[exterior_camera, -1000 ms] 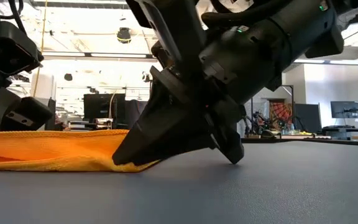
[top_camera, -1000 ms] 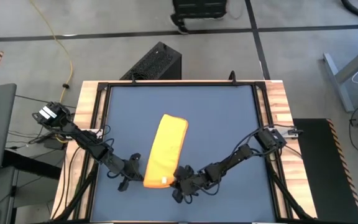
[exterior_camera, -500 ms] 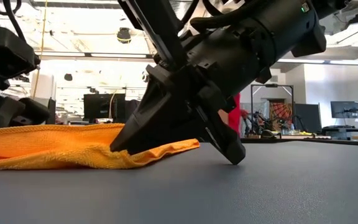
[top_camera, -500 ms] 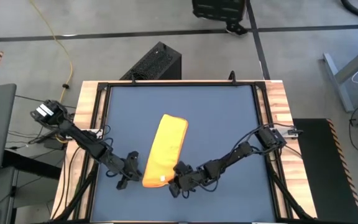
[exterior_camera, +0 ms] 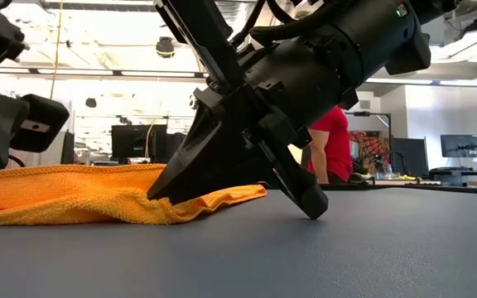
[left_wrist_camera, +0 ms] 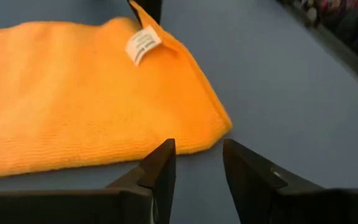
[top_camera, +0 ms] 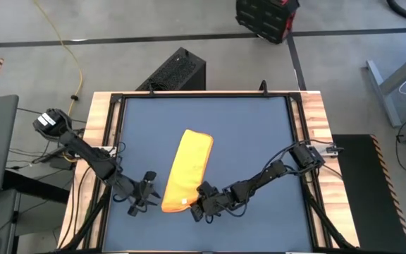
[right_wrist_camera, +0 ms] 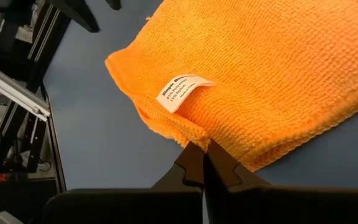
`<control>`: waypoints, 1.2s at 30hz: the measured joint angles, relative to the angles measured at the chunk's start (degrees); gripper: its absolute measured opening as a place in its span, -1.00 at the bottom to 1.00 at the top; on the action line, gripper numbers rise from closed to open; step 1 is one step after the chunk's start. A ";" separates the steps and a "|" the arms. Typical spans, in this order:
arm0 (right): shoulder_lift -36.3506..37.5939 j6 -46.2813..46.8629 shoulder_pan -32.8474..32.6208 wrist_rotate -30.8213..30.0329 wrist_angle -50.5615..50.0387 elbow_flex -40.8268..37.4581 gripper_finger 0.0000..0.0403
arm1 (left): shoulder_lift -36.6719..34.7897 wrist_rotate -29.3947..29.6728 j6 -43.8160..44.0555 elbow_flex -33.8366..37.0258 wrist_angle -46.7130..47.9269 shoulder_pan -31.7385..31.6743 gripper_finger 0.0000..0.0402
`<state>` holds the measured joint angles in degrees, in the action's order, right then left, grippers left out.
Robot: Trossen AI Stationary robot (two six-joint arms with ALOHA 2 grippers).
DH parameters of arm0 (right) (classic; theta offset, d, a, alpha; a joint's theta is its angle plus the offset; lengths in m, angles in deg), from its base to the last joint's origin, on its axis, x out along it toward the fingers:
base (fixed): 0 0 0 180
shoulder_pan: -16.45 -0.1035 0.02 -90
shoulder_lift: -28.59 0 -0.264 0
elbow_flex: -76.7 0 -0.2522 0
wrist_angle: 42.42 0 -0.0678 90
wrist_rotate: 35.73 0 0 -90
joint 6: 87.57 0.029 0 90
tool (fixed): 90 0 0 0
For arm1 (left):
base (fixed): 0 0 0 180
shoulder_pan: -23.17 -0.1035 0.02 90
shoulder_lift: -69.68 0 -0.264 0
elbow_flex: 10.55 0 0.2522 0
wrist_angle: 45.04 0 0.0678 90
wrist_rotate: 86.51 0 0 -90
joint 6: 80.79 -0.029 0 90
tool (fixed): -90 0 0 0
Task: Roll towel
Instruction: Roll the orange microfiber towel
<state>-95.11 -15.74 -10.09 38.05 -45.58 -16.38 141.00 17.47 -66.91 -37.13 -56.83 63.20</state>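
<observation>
The left gripper [left_wrist_camera: 197, 163] sits low, its 2 fingers parted and empty. The right gripper [right_wrist_camera: 202, 163] is low too, fingers pinched together.

Bright, even overhead light; low view's background washed out, wrist views soft.

**Around the table: floor, crates and a person in red**

The table [top_camera: 259, 127] has a dark blue top framed by black rails and wooden side boards. On the grey floor behind it lies a black perforated box [top_camera: 175, 70], and a yellow cable [top_camera: 68, 49] trails nearby. A person in red carries a black crate past the far edge. In the low view, the person in a red shirt [exterior_camera: 328, 141] walks among desks and monitors [exterior_camera: 458, 147].
</observation>
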 joint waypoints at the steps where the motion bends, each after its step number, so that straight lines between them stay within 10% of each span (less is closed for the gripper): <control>1: -0.01 -0.53 -0.03 0.02 0.11 -0.01 -0.92 | 1.33 0.33 -1.43 0.00 -1.20 0.44 -0.39; 13: -0.17 -12.52 -0.96 2.01 2.04 -0.14 -0.70 | 15.18 1.19 -18.09 -4.13 -9.48 2.11 -0.39; 27: -0.48 -51.77 -4.16 1.82 1.20 2.62 -0.39 | 21.04 0.06 -20.37 -9.07 -9.74 2.09 -0.40; 36: -0.44 -59.93 -5.44 1.37 0.92 2.64 -0.04 | 22.52 -1.69 -18.94 -10.62 -9.49 2.09 -0.74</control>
<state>-95.55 -75.67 -15.53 39.42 -44.65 -13.73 163.52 15.78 -85.86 -47.75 -66.33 65.29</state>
